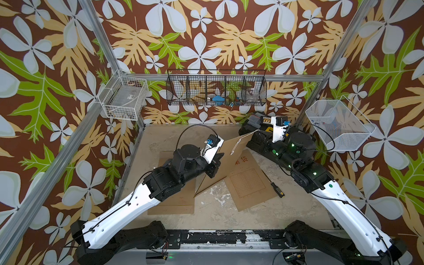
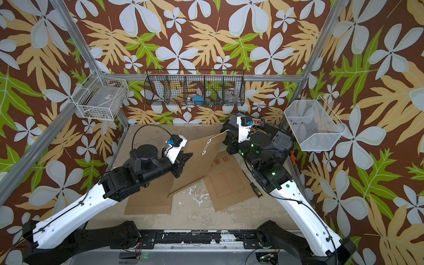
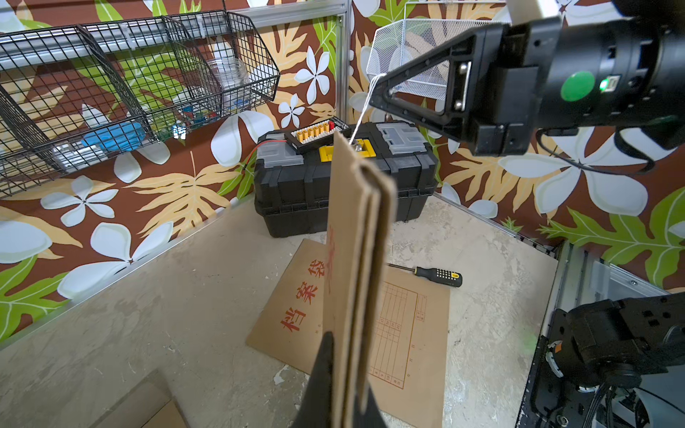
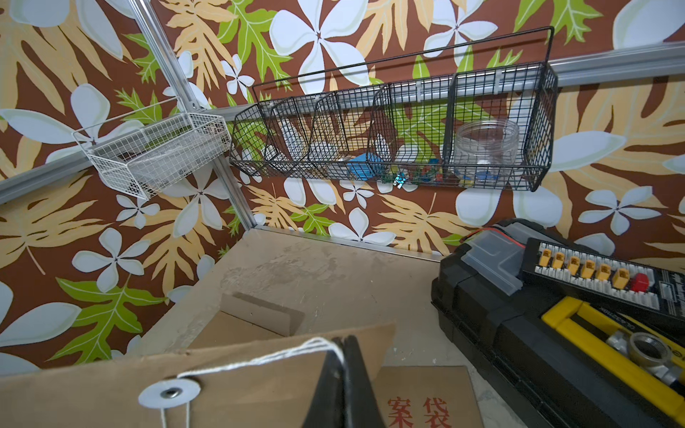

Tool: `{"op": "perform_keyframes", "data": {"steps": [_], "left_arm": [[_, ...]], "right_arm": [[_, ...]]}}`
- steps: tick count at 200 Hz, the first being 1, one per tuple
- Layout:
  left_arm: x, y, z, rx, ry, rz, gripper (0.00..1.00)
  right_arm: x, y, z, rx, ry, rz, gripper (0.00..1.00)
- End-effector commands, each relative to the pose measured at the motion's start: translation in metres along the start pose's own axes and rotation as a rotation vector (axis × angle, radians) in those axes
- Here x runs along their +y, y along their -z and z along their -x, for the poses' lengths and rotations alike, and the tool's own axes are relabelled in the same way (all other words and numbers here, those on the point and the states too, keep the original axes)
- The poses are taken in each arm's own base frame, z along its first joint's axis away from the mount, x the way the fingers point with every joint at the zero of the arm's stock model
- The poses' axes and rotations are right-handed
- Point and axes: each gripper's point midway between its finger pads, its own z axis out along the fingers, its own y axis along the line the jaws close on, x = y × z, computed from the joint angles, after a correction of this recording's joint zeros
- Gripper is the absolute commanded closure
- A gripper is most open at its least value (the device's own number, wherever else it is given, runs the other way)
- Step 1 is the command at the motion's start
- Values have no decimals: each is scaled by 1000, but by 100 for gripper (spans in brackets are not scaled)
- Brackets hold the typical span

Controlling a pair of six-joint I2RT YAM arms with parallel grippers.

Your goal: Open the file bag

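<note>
A brown paper file bag (image 1: pixel 227 158) (image 2: pixel 195 158) is held up off the table, tilted on edge. My left gripper (image 1: pixel 216 165) (image 2: pixel 185 160) is shut on its left edge; in the left wrist view the bag's edge (image 3: pixel 356 241) runs up from between the left gripper's (image 3: pixel 346 370) fingers. A white string (image 4: pixel 259 361) (image 3: pixel 365 107) leads from the white closure disc (image 4: pixel 168 392) on the bag to my right gripper (image 4: pixel 343 344) (image 1: pixel 257 135) (image 2: pixel 228 135) (image 3: pixel 374 92), which is shut on it above the bag's top corner. The string is pulled taut.
A second file bag (image 1: pixel 252 181) with red characters lies flat on the table, a third (image 1: pixel 174 199) under the left arm. A screwdriver (image 1: pixel 274 187) lies beside the flat one. A black toolbox (image 3: pixel 344 185) stands at the back right. Wire baskets (image 1: pixel 216 88) hang on the walls.
</note>
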Motion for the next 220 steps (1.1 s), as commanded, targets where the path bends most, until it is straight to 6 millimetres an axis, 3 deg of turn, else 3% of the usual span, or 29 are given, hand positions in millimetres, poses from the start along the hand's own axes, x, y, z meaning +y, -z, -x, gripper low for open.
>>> {"op": "perform_keyframes", "data": {"steps": [1, 45, 97, 220], "left_arm": [[-4, 1, 9, -29, 15, -22, 100], [-14, -8, 13, -42, 42, -72, 100], [-20, -17, 16, -37, 72, -142, 100], [-6, 5, 33, -117, 198, -256, 100]], "right_arm": [[-5, 1, -6, 16, -14, -8, 100], [5, 7, -11, 45, 18, 54, 100], [-12, 11, -21, 74, 52, -29, 100], [-5, 3, -35, 95, 92, 27, 100]]}}
